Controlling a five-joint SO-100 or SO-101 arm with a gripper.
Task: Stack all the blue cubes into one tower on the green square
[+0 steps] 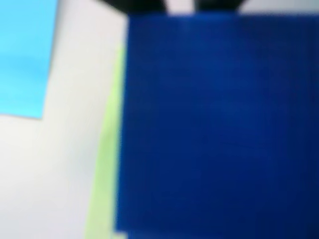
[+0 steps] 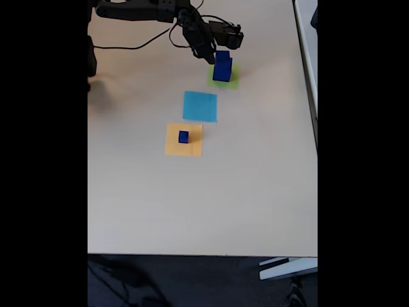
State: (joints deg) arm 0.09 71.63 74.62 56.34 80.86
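The place looks like an office or lab workspace set up for robot trials. A plain beige table [image 2: 204, 192] carries flat coloured paper squares [image 2: 200, 106] as markers, a black arm [image 2: 153, 11] with loose cables is mounted at its far edge, and dark carpeted floor [image 2: 179, 281] shows below the near edge.

Pale beige table [image 2: 223, 204] fills the middle of the fixed view. Light-blue paper square [image 2: 200, 106] lies flat at upper centre; also upper left in the wrist view. Orange paper square [image 2: 184, 148] sits just below-left of it, not touching. Black cable [image 2: 137, 45] trails across upper left.
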